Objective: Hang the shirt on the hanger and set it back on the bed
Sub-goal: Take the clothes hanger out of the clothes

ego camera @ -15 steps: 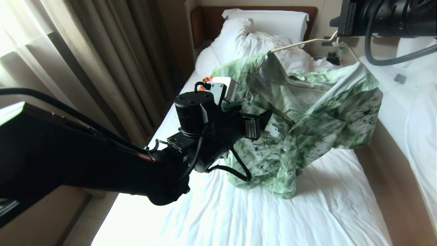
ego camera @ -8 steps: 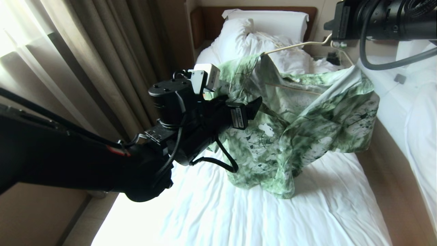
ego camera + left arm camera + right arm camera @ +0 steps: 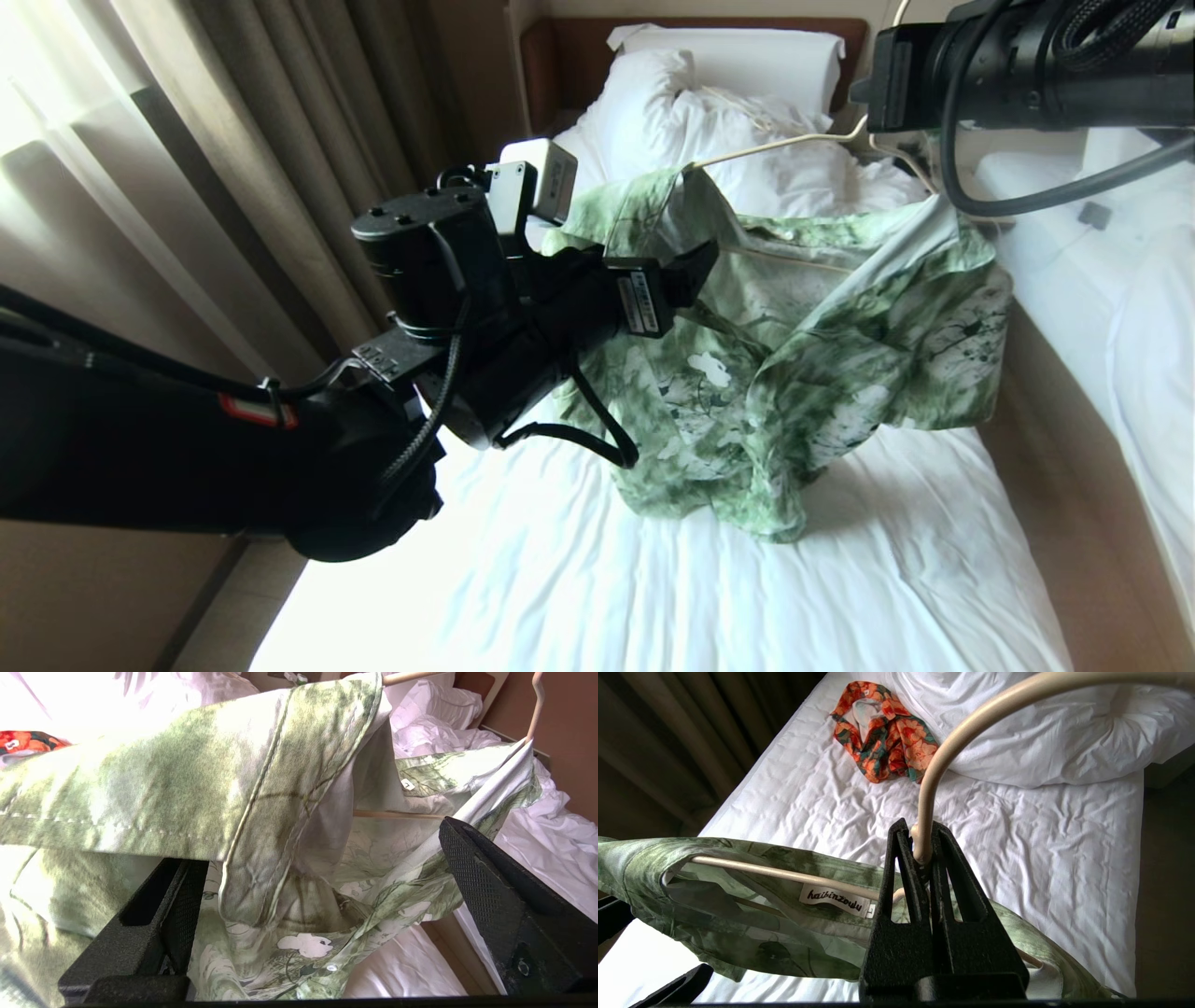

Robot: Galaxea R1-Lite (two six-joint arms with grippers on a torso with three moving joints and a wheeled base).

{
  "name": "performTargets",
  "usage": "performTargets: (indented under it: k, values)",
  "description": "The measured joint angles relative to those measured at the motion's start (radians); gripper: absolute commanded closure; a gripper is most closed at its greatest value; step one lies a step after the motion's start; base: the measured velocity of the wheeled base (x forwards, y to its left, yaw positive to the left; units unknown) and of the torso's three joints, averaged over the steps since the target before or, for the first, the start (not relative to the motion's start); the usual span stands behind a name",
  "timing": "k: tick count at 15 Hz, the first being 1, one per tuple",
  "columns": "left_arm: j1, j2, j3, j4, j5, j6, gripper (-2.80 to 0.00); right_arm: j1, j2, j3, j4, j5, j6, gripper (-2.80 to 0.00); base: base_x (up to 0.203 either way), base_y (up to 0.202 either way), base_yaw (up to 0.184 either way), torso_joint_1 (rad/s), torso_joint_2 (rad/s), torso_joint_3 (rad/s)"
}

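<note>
Green floral shirt [image 3: 803,345] hangs draped on the cream hanger [image 3: 934,779], raised above the bed [image 3: 653,597], hem touching the sheet. Right gripper [image 3: 922,858] is clamped tight on the hanger's neck. Left gripper [image 3: 322,877] stands spread wide around the shirt's sleeve, gripping nothing.
</note>
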Motion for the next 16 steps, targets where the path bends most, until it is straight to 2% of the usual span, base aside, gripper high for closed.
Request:
performTargets:
  k: [10, 16]
  values:
    - [0.001, 0.002, 0.008, 0.001, 0.004, 0.004, 0.0, 0.001, -0.005, 0.035, -0.009, -0.007, 0.001, 0.0, 0.0, 0.0, 0.0, 0.0, 0.0, 0.0]
    - [0.027, -0.025, 0.007, -0.003, -0.01, 0.01, 0.0, -0.083, 0.013, 0.035, -0.01, 0.006, -0.005, 0.0, 0.0, 0.0, 0.0, 0.0, 0.0, 0.0]
